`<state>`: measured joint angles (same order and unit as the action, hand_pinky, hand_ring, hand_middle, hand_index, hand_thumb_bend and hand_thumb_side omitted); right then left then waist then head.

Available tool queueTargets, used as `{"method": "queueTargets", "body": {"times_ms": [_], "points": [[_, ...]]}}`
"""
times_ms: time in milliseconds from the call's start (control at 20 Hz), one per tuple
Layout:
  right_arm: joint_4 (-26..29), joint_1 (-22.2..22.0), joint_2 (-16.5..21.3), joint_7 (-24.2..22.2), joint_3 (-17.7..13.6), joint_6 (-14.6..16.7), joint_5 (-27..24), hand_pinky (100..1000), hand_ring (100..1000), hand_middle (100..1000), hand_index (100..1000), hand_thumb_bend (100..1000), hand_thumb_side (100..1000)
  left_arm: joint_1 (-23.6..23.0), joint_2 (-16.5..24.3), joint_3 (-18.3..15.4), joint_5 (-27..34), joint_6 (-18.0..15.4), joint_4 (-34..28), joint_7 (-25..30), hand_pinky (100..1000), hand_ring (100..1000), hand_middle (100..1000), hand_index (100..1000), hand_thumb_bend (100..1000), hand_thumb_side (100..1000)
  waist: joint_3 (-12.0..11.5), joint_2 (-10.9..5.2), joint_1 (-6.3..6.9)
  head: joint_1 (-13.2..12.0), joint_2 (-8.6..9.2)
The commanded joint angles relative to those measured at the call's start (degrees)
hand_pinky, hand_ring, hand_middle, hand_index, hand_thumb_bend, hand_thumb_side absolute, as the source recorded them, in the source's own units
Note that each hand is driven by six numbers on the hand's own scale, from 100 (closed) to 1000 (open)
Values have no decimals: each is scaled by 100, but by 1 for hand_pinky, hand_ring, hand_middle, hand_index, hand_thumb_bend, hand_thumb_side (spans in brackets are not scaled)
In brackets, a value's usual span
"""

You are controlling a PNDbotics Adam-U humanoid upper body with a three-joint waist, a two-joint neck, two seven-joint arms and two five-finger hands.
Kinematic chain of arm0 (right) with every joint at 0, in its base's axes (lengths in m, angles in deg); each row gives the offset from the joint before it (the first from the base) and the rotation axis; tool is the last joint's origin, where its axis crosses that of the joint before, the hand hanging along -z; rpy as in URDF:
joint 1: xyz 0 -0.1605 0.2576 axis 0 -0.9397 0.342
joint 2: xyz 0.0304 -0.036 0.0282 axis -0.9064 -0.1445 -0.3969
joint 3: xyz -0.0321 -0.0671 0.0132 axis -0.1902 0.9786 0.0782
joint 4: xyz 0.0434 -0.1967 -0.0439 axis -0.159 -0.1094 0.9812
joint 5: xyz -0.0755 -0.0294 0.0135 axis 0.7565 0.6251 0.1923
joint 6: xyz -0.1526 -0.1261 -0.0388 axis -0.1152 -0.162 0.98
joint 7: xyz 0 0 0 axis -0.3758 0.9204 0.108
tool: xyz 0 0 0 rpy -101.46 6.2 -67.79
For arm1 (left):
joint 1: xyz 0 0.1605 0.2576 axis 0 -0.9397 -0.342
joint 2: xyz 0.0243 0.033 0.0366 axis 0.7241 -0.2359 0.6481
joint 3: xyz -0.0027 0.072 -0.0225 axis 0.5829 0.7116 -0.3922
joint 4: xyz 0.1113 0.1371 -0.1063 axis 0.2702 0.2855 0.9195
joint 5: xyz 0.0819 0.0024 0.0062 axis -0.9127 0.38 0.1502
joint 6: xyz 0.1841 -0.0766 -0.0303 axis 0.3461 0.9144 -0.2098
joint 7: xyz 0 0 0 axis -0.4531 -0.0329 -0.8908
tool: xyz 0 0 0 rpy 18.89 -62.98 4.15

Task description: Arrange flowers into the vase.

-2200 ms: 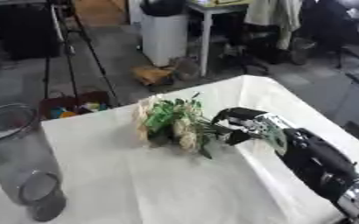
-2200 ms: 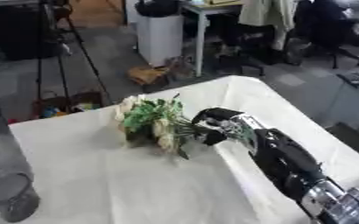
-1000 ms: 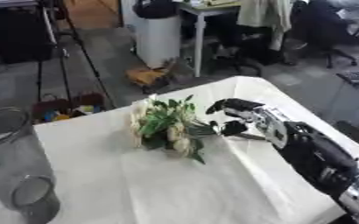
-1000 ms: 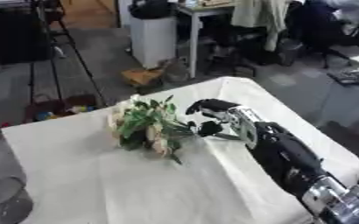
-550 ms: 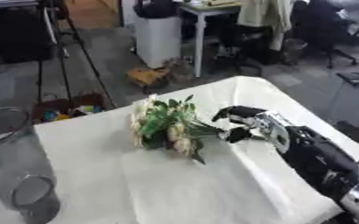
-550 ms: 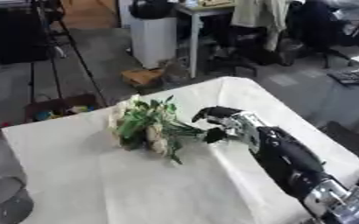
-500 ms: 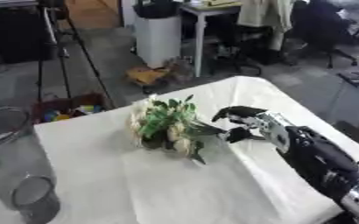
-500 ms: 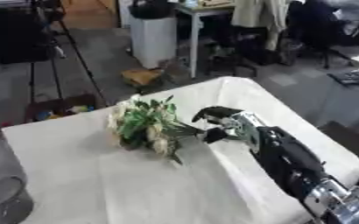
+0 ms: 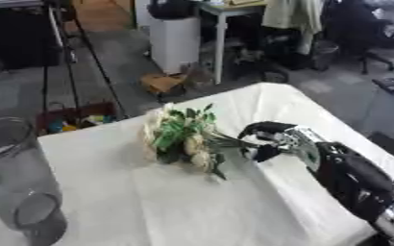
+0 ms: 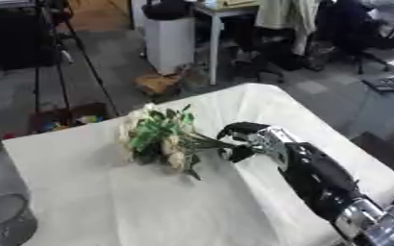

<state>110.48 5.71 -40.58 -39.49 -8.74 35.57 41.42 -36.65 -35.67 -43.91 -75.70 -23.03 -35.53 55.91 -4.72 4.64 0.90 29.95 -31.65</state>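
1. Bouquet [image 9: 183, 139]: pale blooms with green leaves, lying on its side near the middle of the table's far half, blooms toward the vase side, stems pointing to the right hand.
2. Right hand [image 9: 272, 141]: black and silver, just right of the bouquet; fingers and thumb open either side of the stem ends, forearm running off toward the lower right corner.
3. Glass vase [image 9: 17, 178]: tall, clear, upright, well left of the bouquet at the table's left edge.
4. Table [image 9: 175, 206]: covered in a white cloth, bearing bouquet and vase.
5. Left hand: shows in neither view.
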Motion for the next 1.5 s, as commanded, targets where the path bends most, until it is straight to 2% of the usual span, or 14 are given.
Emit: {"method": "queueTargets", "body": {"times_ms": [50, 1250, 1400, 1500], "points": [[12, 52, 187, 37, -86, -5, 36, 858, 923, 878, 911, 155, 550, 33, 57, -63, -2, -4, -79, 21, 737, 686, 675, 748, 1000, 791, -13, -39, -11, 31, -15], [80, 98, 269, 155, -101, -180, -107, 838, 913, 866, 912, 124, 564, 82, 17, -45, 18, 0, -109, 55, 737, 683, 673, 747, 1000, 787, -168, 123, 99, 154, 82], [80, 102, 265, 145, -100, -189, -106, 804, 890, 841, 902, 119, 559, 82, 13, -44, 24, 2, -109, 56, 737, 682, 673, 747, 1000, 787, -180, 133, 109, 164, 87], [80, 104, 259, 152, -97, -203, -98, 741, 845, 804, 885, 111, 555, 83, 8, -43, 28, 4, -110, 54, 737, 682, 672, 747, 1000, 786, -187, 139, 117, 170, 88]]}}
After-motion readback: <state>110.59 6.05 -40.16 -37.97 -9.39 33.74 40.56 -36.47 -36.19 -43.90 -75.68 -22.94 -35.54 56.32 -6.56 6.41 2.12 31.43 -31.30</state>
